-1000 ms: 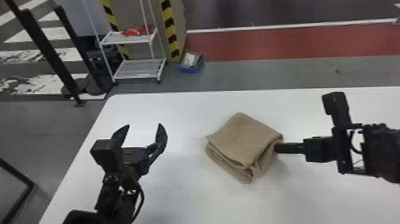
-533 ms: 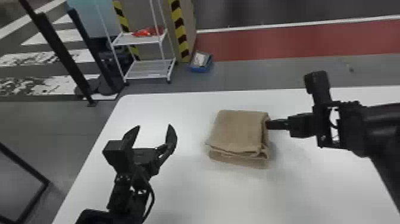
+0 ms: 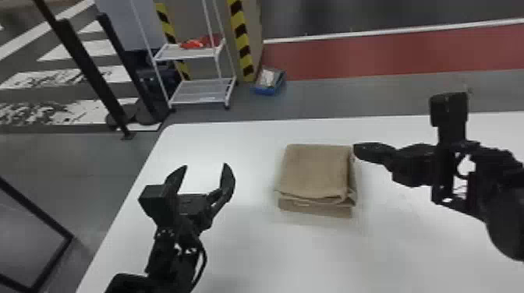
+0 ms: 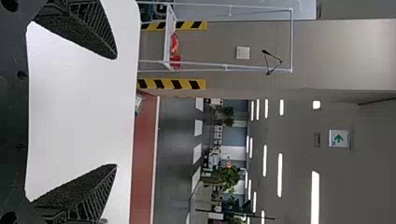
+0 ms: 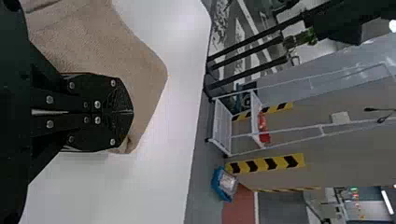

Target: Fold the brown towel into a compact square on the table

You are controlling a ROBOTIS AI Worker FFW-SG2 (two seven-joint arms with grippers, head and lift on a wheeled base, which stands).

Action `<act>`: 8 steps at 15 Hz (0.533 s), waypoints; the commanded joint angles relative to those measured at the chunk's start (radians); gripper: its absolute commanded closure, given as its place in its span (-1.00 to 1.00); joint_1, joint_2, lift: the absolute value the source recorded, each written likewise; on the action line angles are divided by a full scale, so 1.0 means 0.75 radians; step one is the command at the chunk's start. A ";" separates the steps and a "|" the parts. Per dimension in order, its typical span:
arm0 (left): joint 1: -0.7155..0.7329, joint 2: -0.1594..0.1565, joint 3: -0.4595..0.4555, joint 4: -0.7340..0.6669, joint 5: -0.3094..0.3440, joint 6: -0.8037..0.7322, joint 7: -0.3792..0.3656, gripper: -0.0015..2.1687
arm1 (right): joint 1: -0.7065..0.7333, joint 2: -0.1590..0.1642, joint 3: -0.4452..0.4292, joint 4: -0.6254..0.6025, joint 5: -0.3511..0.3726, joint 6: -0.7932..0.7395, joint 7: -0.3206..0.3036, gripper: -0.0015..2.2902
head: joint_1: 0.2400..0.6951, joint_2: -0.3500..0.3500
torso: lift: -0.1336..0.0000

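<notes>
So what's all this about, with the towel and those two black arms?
A robot is folding a brown towel, which lies on the white table as a layered, roughly square stack. Its right gripper, fingers shut, is raised above the towel's right edge; the left gripper hangs open and empty off to the left.

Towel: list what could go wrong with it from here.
The shut right claw is raised above the right side of the towel, so a sideways sweep lower down might push the stack askew.
Layers at the near right corner look rumpled and could slip open if bumped.
The lower layers jut past the top on the robot's side, so the square may end up uneven.
</notes>
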 commanded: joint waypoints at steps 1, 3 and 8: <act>-0.003 0.000 -0.006 0.002 -0.001 -0.001 0.001 -0.96 | 0.079 -0.008 0.031 -0.120 -0.036 -0.026 0.028 0.82 | 1.00 0.70 | -0.87; -0.001 0.002 0.000 0.008 0.001 -0.001 0.003 -0.96 | 0.089 -0.016 0.078 -0.134 -0.032 0.084 0.067 0.82 | 1.00 0.76 | -0.87; -0.003 0.002 -0.002 0.017 0.001 -0.001 0.001 -0.96 | 0.075 -0.029 0.184 -0.044 0.029 0.145 0.110 0.82 | 1.00 0.93 | -0.87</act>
